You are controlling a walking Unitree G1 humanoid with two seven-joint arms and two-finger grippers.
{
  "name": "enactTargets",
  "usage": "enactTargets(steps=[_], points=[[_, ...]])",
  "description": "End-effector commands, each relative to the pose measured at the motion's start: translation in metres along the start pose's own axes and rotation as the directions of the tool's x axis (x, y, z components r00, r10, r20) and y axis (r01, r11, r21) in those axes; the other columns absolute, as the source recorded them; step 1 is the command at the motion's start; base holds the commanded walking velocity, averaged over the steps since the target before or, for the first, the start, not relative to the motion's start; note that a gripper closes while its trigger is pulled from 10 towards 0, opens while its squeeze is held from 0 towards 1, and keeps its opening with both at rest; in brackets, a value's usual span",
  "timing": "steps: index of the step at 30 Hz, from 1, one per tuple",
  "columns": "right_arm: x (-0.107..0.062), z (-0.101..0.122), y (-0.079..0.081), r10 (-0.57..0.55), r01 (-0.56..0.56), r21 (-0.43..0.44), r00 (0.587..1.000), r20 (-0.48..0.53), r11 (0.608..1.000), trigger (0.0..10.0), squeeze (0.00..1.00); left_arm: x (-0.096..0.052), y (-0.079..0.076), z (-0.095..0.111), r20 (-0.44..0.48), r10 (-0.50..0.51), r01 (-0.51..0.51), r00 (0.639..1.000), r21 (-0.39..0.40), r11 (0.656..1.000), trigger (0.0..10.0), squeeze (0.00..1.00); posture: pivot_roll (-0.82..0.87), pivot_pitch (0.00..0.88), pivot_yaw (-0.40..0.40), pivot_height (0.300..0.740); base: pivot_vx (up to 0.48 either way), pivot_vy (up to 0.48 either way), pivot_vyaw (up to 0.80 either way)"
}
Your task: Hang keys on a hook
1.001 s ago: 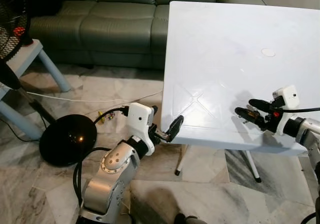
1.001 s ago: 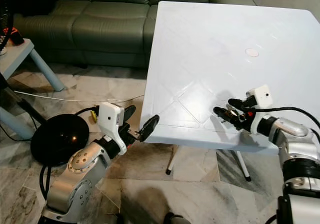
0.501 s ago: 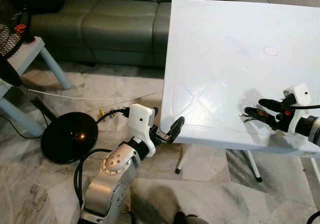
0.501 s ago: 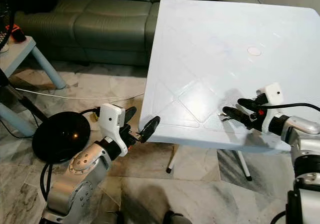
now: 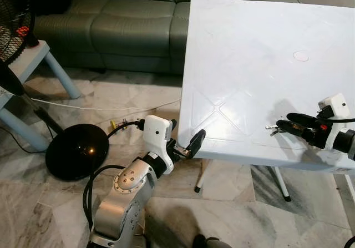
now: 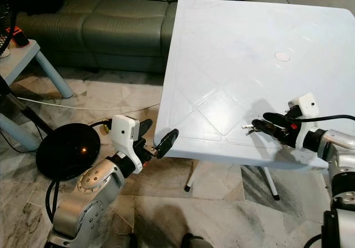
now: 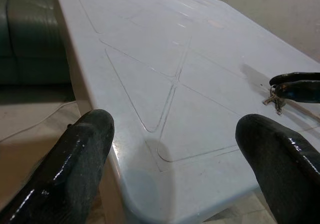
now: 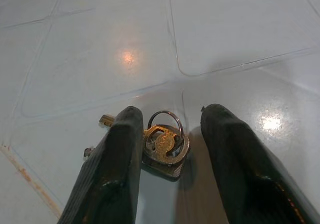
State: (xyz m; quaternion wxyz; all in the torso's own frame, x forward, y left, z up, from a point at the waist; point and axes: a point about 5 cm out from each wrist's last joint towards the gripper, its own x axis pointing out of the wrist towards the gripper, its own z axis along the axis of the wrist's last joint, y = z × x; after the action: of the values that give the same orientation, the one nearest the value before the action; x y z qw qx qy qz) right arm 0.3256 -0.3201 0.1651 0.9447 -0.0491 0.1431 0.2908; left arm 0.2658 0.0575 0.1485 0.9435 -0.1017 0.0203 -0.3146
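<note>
A small bunch of keys on a ring lies flat on the white plastic table, near its front right edge. My right gripper hovers low over the table, open, its two black fingers straddling the keys. One finger touches the ring and the other stands a little apart. From the head the keys poke out just past the fingertips. My left gripper is open with nothing in it, at the table's front left corner. Across the tabletop it faces the keys.
A green sofa runs behind the table. To the left are a fan's round black base, a small pale side table and a white cable on the marble floor. Table legs stand under the front edge.
My right gripper has drawn back to the right along the table, and the keys now show in front of its tips. The left arm has hardly moved.
</note>
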Motion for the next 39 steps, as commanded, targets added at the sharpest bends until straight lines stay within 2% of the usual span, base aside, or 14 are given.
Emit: enactTargets(steps=[1, 25, 37, 39], points=[[-0.0053, 0.0042, -0.0034, 0.004, -0.004, -0.016, 1.0, -0.002, 1.0, 0.0, 0.0, -0.0005, -0.0022, 0.0026, 0.006, -0.004, 0.004, 1.0, -0.002, 1.0, 10.0, 0.0, 0.12, 0.215, -0.008, 0.74, 0.0, 0.0, 0.0], [-0.0008, 0.0076, 0.0006, 0.054, -0.054, -0.025, 0.998, 0.011, 0.998, 0.0, 0.0, 0.0015, -0.0003, 0.0052, 0.016, 0.009, -0.008, 1.0, -0.013, 1.0, 10.0, 0.0, 0.12, 0.216, -0.014, 0.74, 0.0, 0.0, 0.0], [0.0034, 0.0094, 0.0052, 0.06, -0.063, 0.024, 0.991, 0.121, 0.998, 0.0, 0.0, 0.005, 0.0023, 0.0079, 0.032, 0.029, -0.028, 0.999, -0.01, 1.0, 10.0, 0.0, 0.12, 0.204, -0.014, 0.74, 0.0, 0.0, 0.0], [0.0045, 0.0129, 0.0048, 0.036, -0.05, 0.069, 0.981, 0.193, 0.996, 0.0, 0.0, 0.0065, 0.0052, 0.0089, 0.038, 0.047, -0.046, 0.998, -0.014, 0.999, 10.0, 0.0, 0.12, 0.194, -0.013, 0.74, 0.0, 0.0, 0.0]])
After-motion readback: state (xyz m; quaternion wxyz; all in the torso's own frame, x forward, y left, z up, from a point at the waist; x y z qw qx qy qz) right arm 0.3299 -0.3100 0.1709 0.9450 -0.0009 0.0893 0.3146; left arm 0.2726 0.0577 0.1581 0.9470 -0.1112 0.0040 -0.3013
